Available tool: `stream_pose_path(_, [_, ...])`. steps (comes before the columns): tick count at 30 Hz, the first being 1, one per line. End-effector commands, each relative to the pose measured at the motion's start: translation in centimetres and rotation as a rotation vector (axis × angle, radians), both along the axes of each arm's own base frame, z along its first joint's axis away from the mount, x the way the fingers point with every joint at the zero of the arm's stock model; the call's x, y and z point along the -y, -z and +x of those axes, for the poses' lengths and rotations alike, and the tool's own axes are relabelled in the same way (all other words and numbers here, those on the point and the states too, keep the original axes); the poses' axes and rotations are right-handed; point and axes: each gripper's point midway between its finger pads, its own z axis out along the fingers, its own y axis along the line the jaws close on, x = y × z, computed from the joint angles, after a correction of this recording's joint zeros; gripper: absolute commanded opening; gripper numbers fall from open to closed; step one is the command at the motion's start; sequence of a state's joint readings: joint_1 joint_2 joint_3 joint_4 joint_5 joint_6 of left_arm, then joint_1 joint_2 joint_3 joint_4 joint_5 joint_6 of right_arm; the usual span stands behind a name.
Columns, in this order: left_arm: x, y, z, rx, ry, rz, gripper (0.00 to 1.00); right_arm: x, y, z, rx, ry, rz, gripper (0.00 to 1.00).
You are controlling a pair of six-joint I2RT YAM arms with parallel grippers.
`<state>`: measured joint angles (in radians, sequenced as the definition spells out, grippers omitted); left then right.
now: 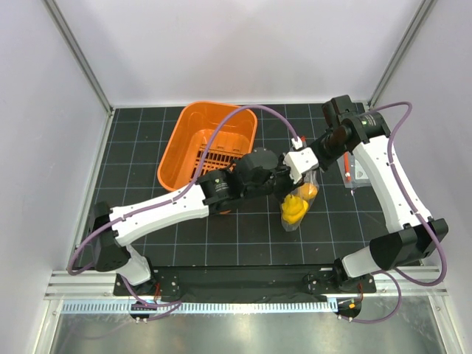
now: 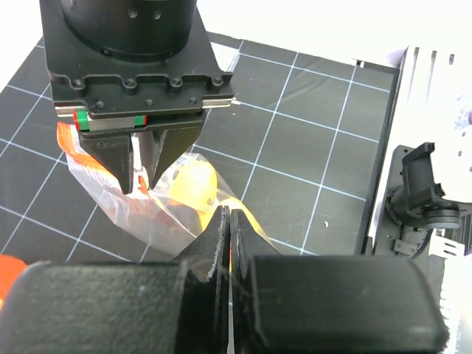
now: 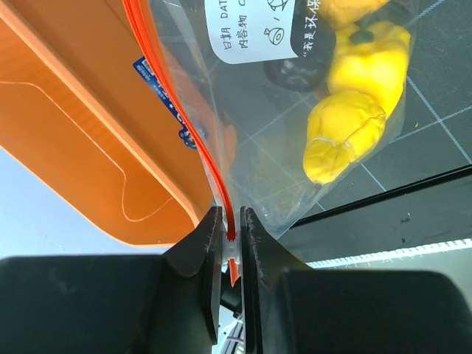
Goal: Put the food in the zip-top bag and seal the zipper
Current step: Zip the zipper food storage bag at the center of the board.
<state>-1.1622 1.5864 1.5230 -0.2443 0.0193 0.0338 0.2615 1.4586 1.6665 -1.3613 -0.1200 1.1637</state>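
On my left, the orange basket (image 1: 179,144) sits at the back of the black gridded tabletop (image 1: 133,147). My left arm reaches across in front of it toward the middle.

The left claw (image 2: 227,221) has its fingers pressed together. In its own camera I see clear plastic running up to the tips but nothing caught between them, so it is shut empty in front of the bag (image 3: 243,125).

The bag hangs in the middle of the tabletop, between the two claws and just right of the basket. I cannot tell whether its bottom touches the mat. The food (image 3: 346,125) is inside it: lumpy yellow pieces low in the bag, and a darker round piece behind a white printed label (image 3: 258,33) on the plastic.

The red-orange zipper (image 3: 141,21) runs along the bag's edge and down into the right claw (image 3: 231,214). That claw is pinched tight on the strip, with only the strip between its fingers.

Farther right, a small clear item with a red strip (image 1: 352,173) lies on the tabletop just beside my right arm. It is too small for me to make out.
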Motion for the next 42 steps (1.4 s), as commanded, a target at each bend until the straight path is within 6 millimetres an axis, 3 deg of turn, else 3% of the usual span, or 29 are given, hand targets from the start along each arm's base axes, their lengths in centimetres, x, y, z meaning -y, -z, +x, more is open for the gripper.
stream_pose_path(1, [-0.7, -1.0, 0.4, 0.003, -0.049, -0.01, 0.0, -0.3, -1.2, -0.6, 0.013, -0.028, 0.02, 0.01])
stream_pose_path(2, [-1.1, -0.7, 1.2, 0.009, -0.1, 0.004, 0.17, -0.3, -1.4, -0.5, 0.021, -0.025, 0.024, 0.01])
stream_pose_path(5, [-1.1, 0.2, 2.4, 0.013, -0.163, 0.038, 0.47, -0.4, -2.1, -0.5, 0.036, -0.011, 0.036, 0.01])
stream_pose_path(7, [-0.9, 0.9, 2.9, -0.006, -0.2, 0.045, 0.58, -0.4, -2.6, -0.5, 0.047, -0.005, 0.045, 0.01])
stream_pose_path(11, [-0.6, 1.9, 4.2, -0.015, -0.277, 0.057, 0.63, -0.4, -2.9, -0.7, 0.047, 0.004, 0.05, 0.01])
stream_pose_path(15, [0.1, 2.2, 5.6, -0.003, -0.336, 0.059, 0.59, -0.4, -3.1, -0.7, 0.057, 0.016, 0.06, 0.01])
stream_pose_path(21, [1.2, 0.8, 6.7, 0.02, -0.372, 0.014, 0.51, -0.1, -2.9, -1.1, 0.05, 0.014, 0.042, 0.01])
stream_pose_path(24, [1.3, 0.4, 6.9, 0.028, -0.374, 0.009, 0.28, 0.2, -2.6, -1.3, 0.044, 0.008, 0.024, 0.01])
stream_pose_path(25, [1.3, 0.4, 7.0, 0.036, -0.375, 0.011, 0.08, 0.3, -2.5, -1.3, 0.04, 0.009, 0.016, 0.01])
stream_pose_path(26, [1.3, 0.2, 7.0, 0.042, -0.373, 0.012, 0.0, 0.4, -2.4, -1.4, 0.038, 0.007, 0.012, 0.01])
stream_pose_path(31, [0.8, -0.6, 6.4, 0.064, -0.333, 0.009, 0.0, 0.4, -1.9, -1.1, 0.031, 0.008, 0.005, 0.01])
stream_pose_path(37, [0.7, -1.3, 3.6, 0.086, -0.165, -0.027, 0.0, 0.2, -1.1, -0.7, 0.006, -0.006, 0.0, 0.01])
stream_pose_path(42, [0.1, -1.1, 2.4, 0.11, -0.095, -0.016, 0.0, 0.1, -0.9, -0.4, -0.029, -0.049, -0.021, 0.01])
